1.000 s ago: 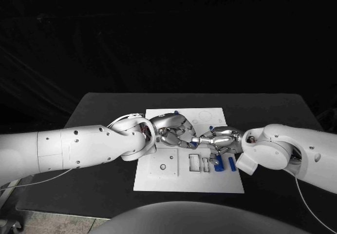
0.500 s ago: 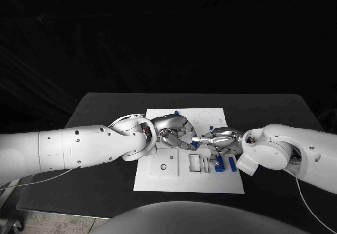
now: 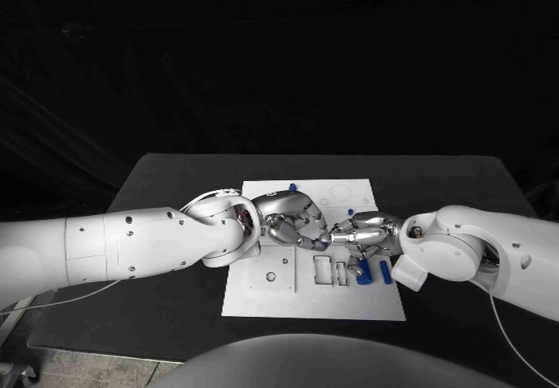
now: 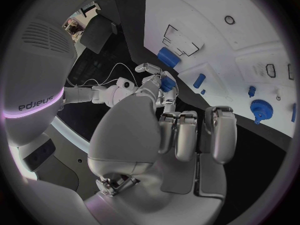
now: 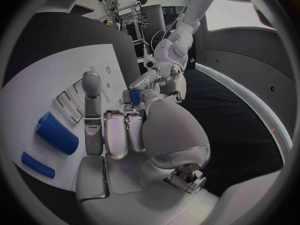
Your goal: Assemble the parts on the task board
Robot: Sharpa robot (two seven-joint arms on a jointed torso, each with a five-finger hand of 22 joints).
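Observation:
The white task board (image 3: 262, 293) lies in the middle of the table. Both hands meet just above its centre. My right hand (image 3: 363, 235) pinches a small blue part (image 5: 134, 97) between thumb and curled fingers, one finger stretched out over the board. My left hand (image 3: 292, 220) faces it with fingers curled in, the fingertips (image 3: 308, 239) close against the right hand; I cannot tell whether they touch the part. From the left wrist the same blue part (image 4: 166, 83) sits at the right hand's fingers. A blue cylinder (image 3: 363, 269) and a blue bar (image 3: 385, 272) lie on the board under the right hand.
Two rectangular slots (image 3: 329, 270) and a round hole (image 3: 271, 276) are on the board's near half. A blue peg (image 3: 292, 187) stands at the far edge, and a blue gear (image 4: 259, 109) with small blue pieces lies beyond. Black table (image 3: 163, 182) surrounds the board.
The hands have stayed together above the board. The right hand has edged slightly towards the left, and the blue part between them is still visible in the head view.

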